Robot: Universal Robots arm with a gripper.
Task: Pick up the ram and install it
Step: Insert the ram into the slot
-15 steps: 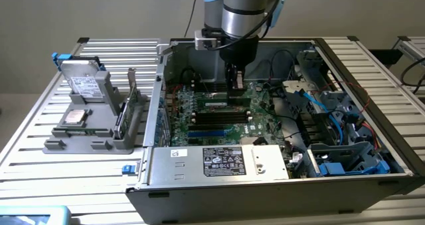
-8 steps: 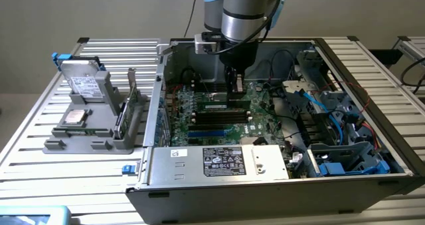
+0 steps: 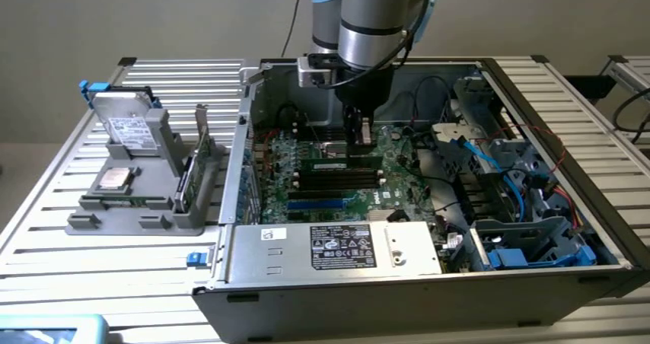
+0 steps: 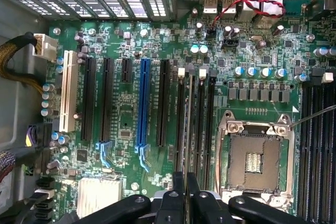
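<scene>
Claw (image 4: 185,182) vertical over motherboard (image 4: 126,124), ram (image 3: 343,164) in grip

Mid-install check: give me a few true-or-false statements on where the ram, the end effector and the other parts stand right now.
1. The end effector is down inside the open case, over the motherboard. True.
2. The grey fixture sits on the exterior view's left of the case. True.
3. The ram lies on the grey fixture. False: it is at the memory slots, gripped by the end effector.
4. The CPU socket carries a cooler. False: it is bare.
</scene>
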